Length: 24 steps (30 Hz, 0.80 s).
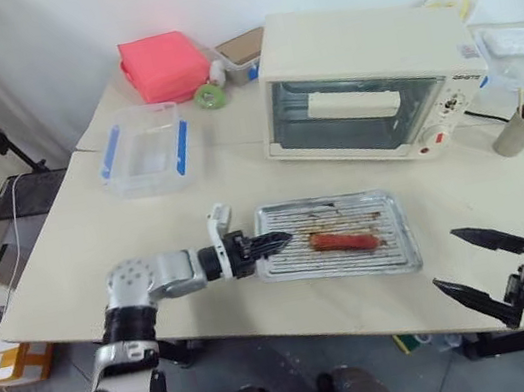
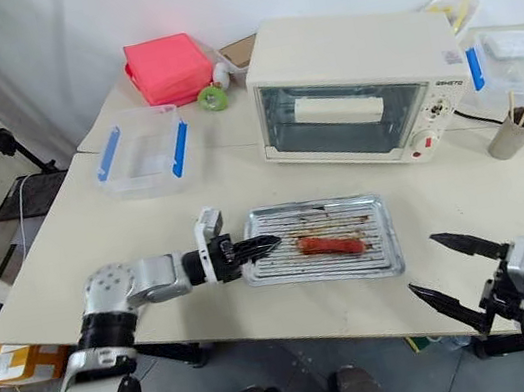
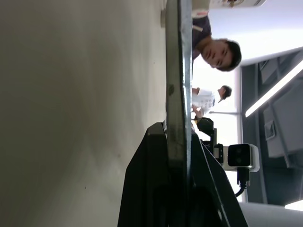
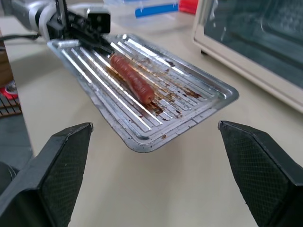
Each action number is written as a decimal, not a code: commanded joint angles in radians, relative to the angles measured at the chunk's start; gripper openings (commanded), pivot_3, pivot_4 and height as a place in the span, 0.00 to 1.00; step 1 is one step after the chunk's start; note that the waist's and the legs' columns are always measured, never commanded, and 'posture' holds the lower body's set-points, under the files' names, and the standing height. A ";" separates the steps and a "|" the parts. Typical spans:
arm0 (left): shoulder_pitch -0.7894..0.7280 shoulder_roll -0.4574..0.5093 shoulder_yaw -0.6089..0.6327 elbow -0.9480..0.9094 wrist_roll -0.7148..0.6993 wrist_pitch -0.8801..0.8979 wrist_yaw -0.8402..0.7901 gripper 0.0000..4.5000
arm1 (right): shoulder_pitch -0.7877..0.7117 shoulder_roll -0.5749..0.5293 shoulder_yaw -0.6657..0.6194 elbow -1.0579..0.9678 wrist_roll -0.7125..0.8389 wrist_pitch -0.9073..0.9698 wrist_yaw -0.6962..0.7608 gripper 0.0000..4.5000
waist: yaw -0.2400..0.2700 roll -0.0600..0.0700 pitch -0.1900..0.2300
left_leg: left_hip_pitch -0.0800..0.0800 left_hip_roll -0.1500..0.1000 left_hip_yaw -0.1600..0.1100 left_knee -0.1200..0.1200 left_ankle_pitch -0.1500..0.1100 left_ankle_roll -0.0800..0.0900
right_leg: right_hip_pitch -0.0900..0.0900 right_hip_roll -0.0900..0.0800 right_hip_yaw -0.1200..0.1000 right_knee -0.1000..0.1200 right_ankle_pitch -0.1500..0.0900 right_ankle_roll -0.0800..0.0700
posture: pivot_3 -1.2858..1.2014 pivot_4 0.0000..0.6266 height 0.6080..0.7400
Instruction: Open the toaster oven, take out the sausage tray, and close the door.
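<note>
1. The right gripper [image 1: 486, 266] hung at the near right edge of the tabletop [image 1: 149, 246], its jaws spread wide and holding nothing, just short of the sausage tray's right end.
2. The left gripper [image 1: 273, 245] reached in from the left, its jaws pinched on the left rim of the sausage tray [image 1: 391, 234].
3. The tray sat out in the open at mid-tabletop, one reddish sausage [image 1: 344, 240] lying on its ridged base.
4. Behind the tray stood the toaster oven [image 1: 356, 37], its door [image 1: 332, 133] shut and its cream bar handle standing out in front of the glass.
5. Farther left lay a clear blue-clipped box [image 1: 143, 151], with a pink container [image 1: 164, 65] beyond it.
</note>
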 commanded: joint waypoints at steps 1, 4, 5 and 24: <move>-0.079 -0.034 -0.064 0.096 0.181 -0.021 -0.136 0.00 | 0.046 0.006 -0.088 0.014 -0.002 -0.042 0.006 1.00 | 0.002 0.000 0.000 | 0.000 0.000 0.000 0.000 0.000 0.000 | 0.000 0.000 0.000 0.000 0.000 0.000 | 0.52 0.24 1.00; -0.140 -0.048 -0.092 0.153 0.299 -0.030 -0.226 0.00 | 0.078 0.002 -0.117 0.033 0.000 -0.043 0.019 1.00 | 0.009 0.001 -0.001 | 0.000 0.000 0.000 0.000 0.000 0.000 | 0.001 0.000 0.000 -0.001 0.000 0.000 | 0.52 0.24 1.00; -0.155 -0.051 -0.097 0.167 0.332 -0.031 -0.252 0.10 | 0.084 0.000 -0.124 0.038 0.001 -0.045 0.023 1.00 | 0.010 0.001 -0.001 | 0.001 0.000 0.000 -0.001 0.000 0.000 | 0.001 0.000 0.000 -0.001 0.000 0.000 | 0.52 0.24 1.00; 0.044 0.303 -0.087 -0.203 0.664 -0.309 -0.809 1.00 | 0.008 -0.070 -0.159 0.197 0.043 -0.012 0.114 1.00 | -0.044 0.001 0.000 | 0.010 0.001 0.000 -0.017 0.004 -0.007 | -0.001 0.002 0.003 -0.001 -0.002 -0.003 | 0.52 0.24 1.00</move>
